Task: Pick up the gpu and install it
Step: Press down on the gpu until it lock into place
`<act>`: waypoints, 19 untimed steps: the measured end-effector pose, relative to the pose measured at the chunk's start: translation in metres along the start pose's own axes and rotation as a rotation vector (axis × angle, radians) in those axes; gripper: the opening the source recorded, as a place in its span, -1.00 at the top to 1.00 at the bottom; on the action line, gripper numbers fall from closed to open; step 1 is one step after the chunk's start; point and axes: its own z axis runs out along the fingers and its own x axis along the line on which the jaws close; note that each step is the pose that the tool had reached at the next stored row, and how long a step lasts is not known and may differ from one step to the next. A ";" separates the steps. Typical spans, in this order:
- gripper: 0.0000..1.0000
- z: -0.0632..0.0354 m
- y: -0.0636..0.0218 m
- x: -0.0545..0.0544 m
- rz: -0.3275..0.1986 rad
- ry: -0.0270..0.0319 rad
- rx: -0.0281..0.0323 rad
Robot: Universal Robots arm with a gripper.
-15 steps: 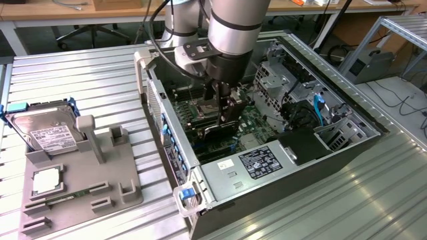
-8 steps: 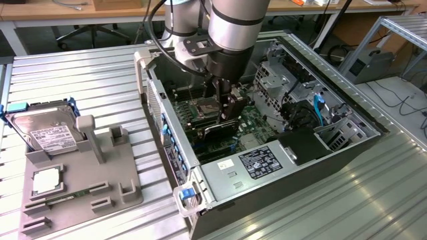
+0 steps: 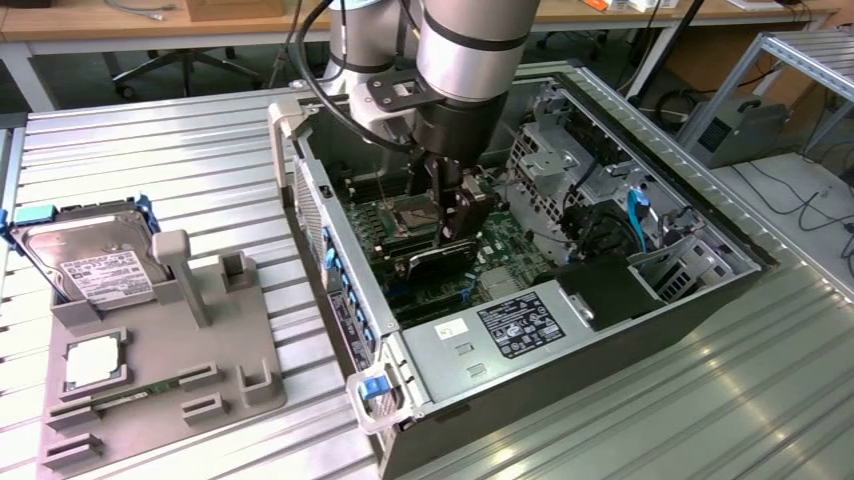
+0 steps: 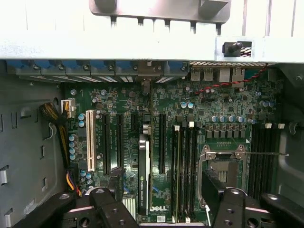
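On the ribbed metal counter (image 3: 174, 150), the open computer case (image 3: 441, 345) holds the thin dark gpu (image 4: 142, 178) upright in its slot; claw (image 4: 161, 202) spread apart around it, twelve o'clock above. Seating looks done; releasing calls for a straight lift.

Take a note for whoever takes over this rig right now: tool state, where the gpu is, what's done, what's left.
Tool: open, down inside the computer case, one finger on either side of the gpu, not clamping it.
Gpu: upright in a motherboard slot, beside the memory sticks.
Done: gpu is off the table and placed in the slot.
Left: whether it is fully seated cannot be judged from here.
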 end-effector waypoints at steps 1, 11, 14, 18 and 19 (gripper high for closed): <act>-0.52 0.0000 0.0000 0.000 0.000 0.0000 0.0000; 0.36 0.0000 0.0000 0.000 0.000 0.0000 0.0000; 0.61 0.0000 0.0000 0.000 0.000 0.0000 0.0000; 0.79 0.0000 0.0000 0.000 0.000 0.0000 0.0000; 0.79 0.0000 0.0000 0.000 0.000 0.0000 0.0000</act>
